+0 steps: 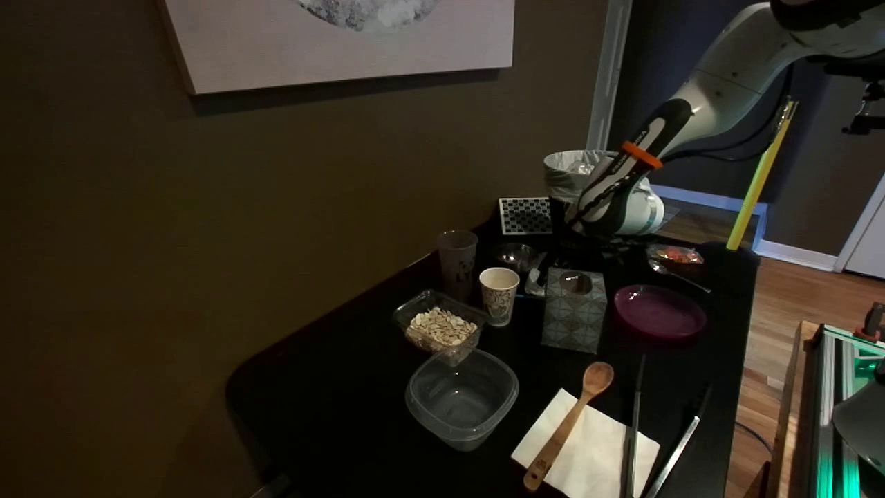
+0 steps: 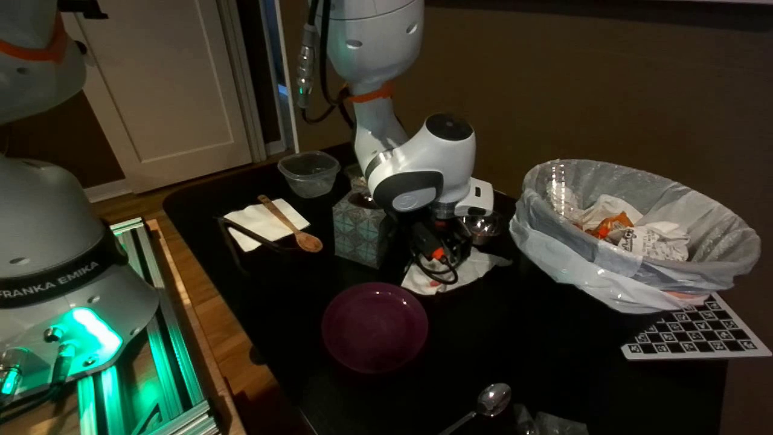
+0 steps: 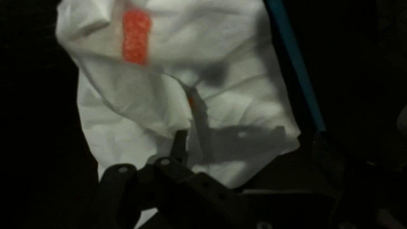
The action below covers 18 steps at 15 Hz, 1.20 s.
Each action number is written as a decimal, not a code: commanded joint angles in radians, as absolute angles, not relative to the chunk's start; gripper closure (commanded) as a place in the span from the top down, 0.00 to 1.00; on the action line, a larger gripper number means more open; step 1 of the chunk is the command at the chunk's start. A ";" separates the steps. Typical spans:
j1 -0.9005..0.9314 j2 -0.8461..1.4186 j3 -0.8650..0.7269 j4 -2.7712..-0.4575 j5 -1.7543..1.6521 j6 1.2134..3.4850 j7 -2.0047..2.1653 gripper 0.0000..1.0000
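Observation:
A crumpled white napkin with a red-orange patch fills most of the wrist view. My gripper is open just over its lower part, and nothing is gripped between the jaws. The left finger overlaps the napkin; whether it touches I cannot tell. Deep shadow hides most of the right finger. A thin blue strip runs along the napkin's right side. In an exterior view the same napkin lies on the dark table beneath the gripper, between the patterned tissue box and a metal bowl.
A lined trash bin stands near the gripper. A purple plate and a metal spoon lie on the table. Around the tissue box are a paper cup, a plastic cup, an oat container and a clear tub.

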<state>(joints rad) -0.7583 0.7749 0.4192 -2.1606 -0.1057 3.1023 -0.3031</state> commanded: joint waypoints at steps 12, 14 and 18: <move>-0.543 0.785 0.198 -2.091 -0.092 2.949 -0.312 1.00; -0.508 0.790 0.167 -2.078 -0.087 2.935 -0.314 0.89; -0.456 0.786 0.123 -2.067 -0.078 2.921 -0.313 0.49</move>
<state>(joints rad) -0.5073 0.7741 0.1712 -2.0857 -0.0941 2.9568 -0.3143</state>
